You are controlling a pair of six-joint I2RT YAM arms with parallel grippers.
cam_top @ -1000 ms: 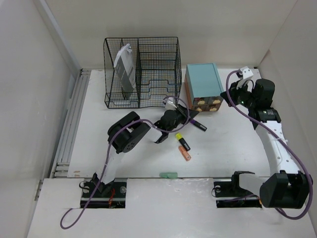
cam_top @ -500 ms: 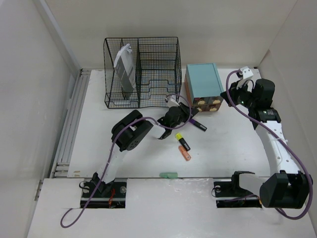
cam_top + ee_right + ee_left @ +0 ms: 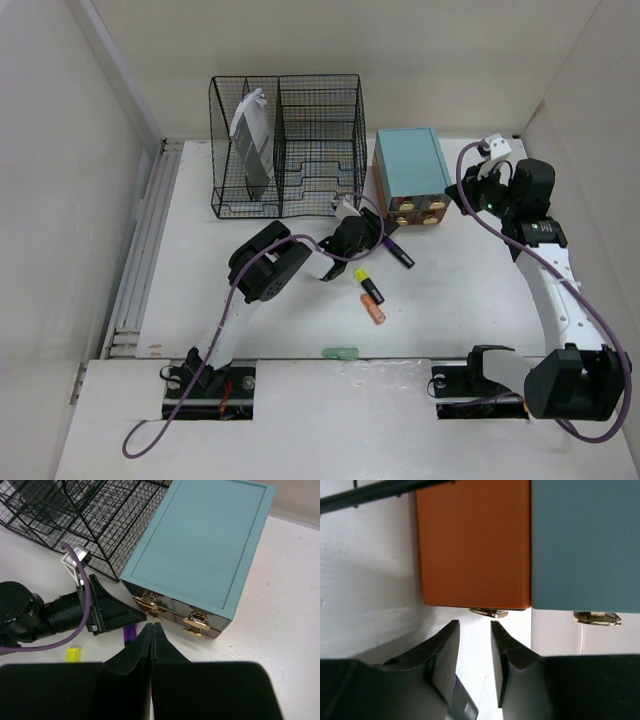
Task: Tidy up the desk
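The desk (image 3: 470,290) is the white tabletop. On it stands the teal-topped drawer box (image 3: 411,172) with gold handles (image 3: 150,604) on its front. My left gripper (image 3: 376,229) is open and empty, low on the desk, its tips just short of the lower left gold handle (image 3: 489,612). A purple-and-black marker (image 3: 398,252) lies beside its left finger and shows in the left wrist view (image 3: 459,702). My right gripper (image 3: 470,190) is shut and empty (image 3: 151,626), hovering above the box's front.
A black wire rack (image 3: 288,145) with a grey-white folder (image 3: 252,140) stands at the back left. A yellow-capped marker (image 3: 367,284) and an orange marker (image 3: 374,313) lie mid-desk. A green item (image 3: 340,352) lies at the near edge. White walls border the desk.
My left gripper has moved down, close by the front of the drawer box. The right arm has not moved.
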